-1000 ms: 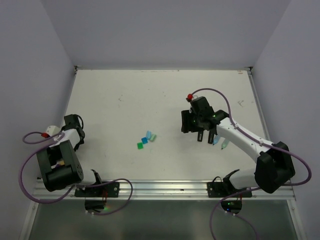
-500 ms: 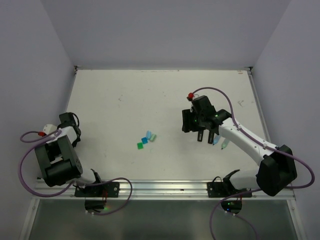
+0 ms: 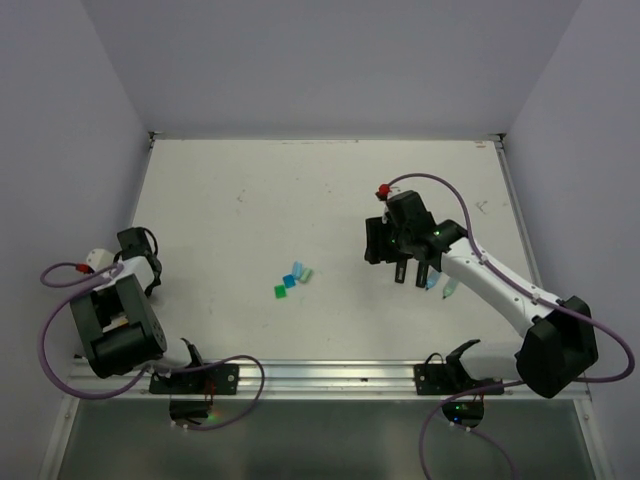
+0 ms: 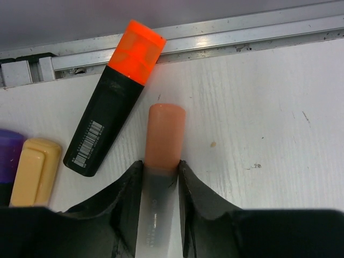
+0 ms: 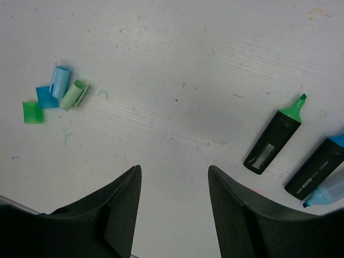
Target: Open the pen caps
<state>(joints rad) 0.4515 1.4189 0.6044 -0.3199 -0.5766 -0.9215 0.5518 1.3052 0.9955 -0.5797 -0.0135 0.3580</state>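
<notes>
In the left wrist view my left gripper [image 4: 161, 164] is shut on a pale translucent marker [image 4: 156, 215], its jaws pressing both sides just below the peach cap [image 4: 165, 134]. Beside it lies a black marker [image 4: 102, 134] with an orange cap [image 4: 137, 51] on. From above, the left gripper [image 3: 135, 252] is at the table's left edge. My right gripper [image 5: 174, 169] hangs open over bare table with nothing between its fingers. Loose pen caps lie to its left: green [image 5: 32, 112], blue [image 5: 47, 97], light blue [image 5: 59, 80] and mint [image 5: 74, 95].
Uncapped markers lie right of the right gripper: a green-tipped black one [image 5: 271, 137], a blue-tipped one [image 5: 317, 169] and a pale blue one [image 5: 328, 193]. A cream marker [image 4: 33, 172] and a purple one [image 4: 8, 156] lie left of the left gripper. A metal rail [image 4: 242, 35] runs close ahead.
The left gripper has closed from wide open onto the peach-capped marker and shifted slightly towards the left edge. The right arm has barely moved.
</notes>
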